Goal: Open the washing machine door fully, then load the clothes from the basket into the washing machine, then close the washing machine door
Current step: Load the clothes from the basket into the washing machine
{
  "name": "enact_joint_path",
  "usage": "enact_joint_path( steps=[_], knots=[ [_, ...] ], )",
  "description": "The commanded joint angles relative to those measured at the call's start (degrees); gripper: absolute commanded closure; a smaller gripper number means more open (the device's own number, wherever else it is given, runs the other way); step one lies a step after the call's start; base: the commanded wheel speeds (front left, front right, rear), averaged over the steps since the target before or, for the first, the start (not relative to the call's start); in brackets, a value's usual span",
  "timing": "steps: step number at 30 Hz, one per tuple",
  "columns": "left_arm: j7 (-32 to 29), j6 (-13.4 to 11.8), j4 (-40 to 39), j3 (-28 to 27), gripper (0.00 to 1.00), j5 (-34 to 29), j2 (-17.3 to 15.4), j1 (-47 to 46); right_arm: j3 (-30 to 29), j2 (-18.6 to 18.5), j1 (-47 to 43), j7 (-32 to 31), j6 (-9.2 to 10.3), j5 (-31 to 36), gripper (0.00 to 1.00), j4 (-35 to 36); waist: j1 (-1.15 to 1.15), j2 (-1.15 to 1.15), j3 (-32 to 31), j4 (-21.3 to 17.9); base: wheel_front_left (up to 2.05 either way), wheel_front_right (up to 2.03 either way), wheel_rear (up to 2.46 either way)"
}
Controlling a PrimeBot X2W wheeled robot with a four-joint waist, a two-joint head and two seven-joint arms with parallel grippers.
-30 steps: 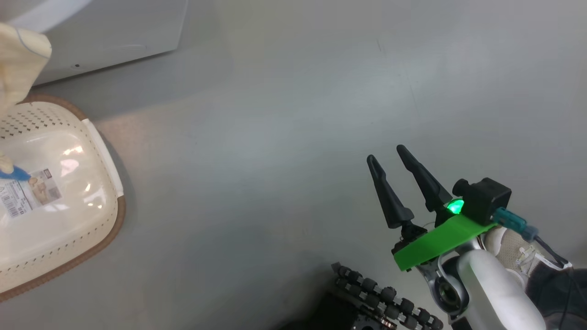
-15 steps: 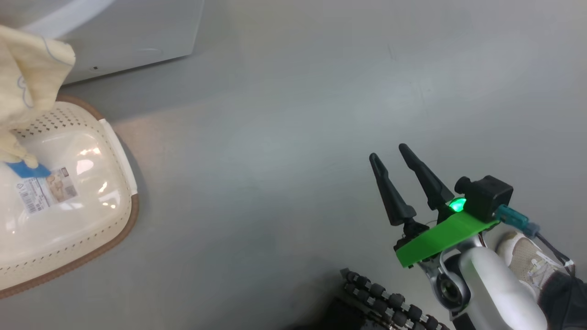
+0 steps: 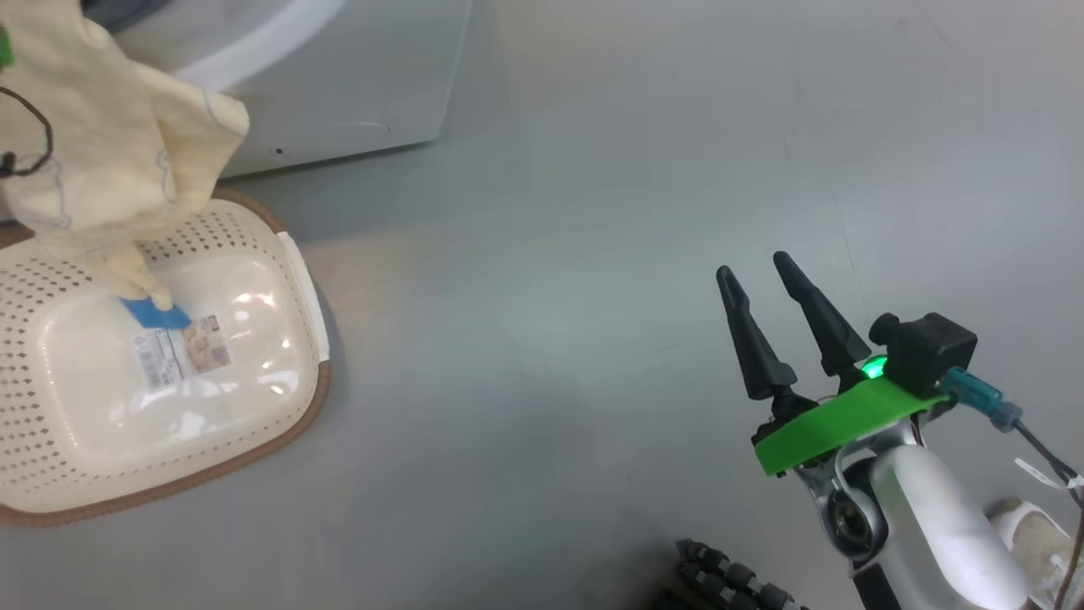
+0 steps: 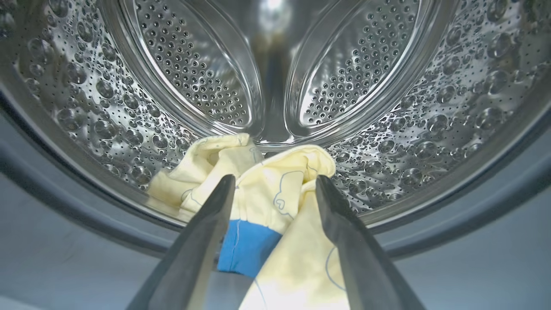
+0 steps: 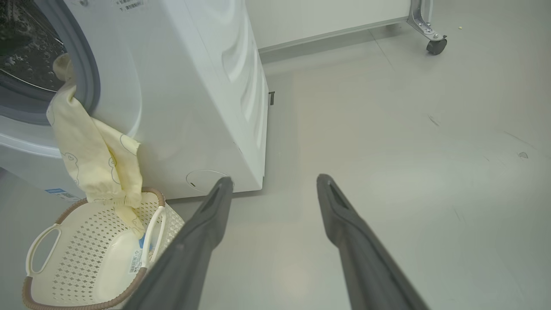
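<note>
A pale-yellow garment of the clothes lies over the lip of the steel drum. It sits between the spread fingers of my left gripper, which is open at the mouth of the washing machine. The clothes hang down the machine's front, and the blue cuff touches the floor of the basket. The basket stands against the machine. My right gripper is open above bare floor, well right of the basket, holding nothing. The washing machine door is out of view.
Grey floor stretches to the right of the machine. A frame's caster wheel stands far back by the wall. A person's shoe is at the lower right, near my base's roller wheels.
The head camera has turned, so basket, machine and hanging garment sit further right in the picture and more of the garment shows. The right gripper keeps its open pose.
</note>
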State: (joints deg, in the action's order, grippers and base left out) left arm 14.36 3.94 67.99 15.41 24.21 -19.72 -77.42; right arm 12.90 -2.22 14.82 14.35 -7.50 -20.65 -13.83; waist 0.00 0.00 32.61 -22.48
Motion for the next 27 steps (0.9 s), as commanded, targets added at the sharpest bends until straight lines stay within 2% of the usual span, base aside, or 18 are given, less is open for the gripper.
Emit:
enact_joint_path(
  steps=[1, 13, 23, 27],
  knots=[
    [0.6, -0.4, -2.6, -0.5, 0.0, -0.4, -1.6, 0.8, 0.2, -0.7, 0.1, 0.0, 0.01, 0.6, 0.0, 1.2, 0.0, 0.0, -2.1, 1.8, 0.0, 0.0, 0.0],
    [0.6, -3.9, -15.5, -4.7, 0.0, -0.3, 5.0, 20.1, -6.2, -0.7, -3.0, -4.1, 0.01, 4.8, 0.0, 2.6, 0.0, 0.0, -11.9, 9.6, 0.0, 0.0, 0.0],
    [0.6, -5.7, -31.0, -7.8, 0.0, -4.0, 7.3, 39.0, -10.5, -0.7, -7.5, -8.5, 0.01, 8.0, 0.0, 5.8, 0.0, 0.0, -19.5, 15.1, 0.0, 0.0, 0.0],
    [0.6, -5.6, -35.4, -8.2, 0.0, -5.1, 7.8, 44.7, -11.1, -0.7, -8.9, -9.8, 0.01, 8.4, 0.0, 6.8, 0.0, 0.0, -21.6, 16.4, 0.0, 0.0, 0.0]
  ],
)
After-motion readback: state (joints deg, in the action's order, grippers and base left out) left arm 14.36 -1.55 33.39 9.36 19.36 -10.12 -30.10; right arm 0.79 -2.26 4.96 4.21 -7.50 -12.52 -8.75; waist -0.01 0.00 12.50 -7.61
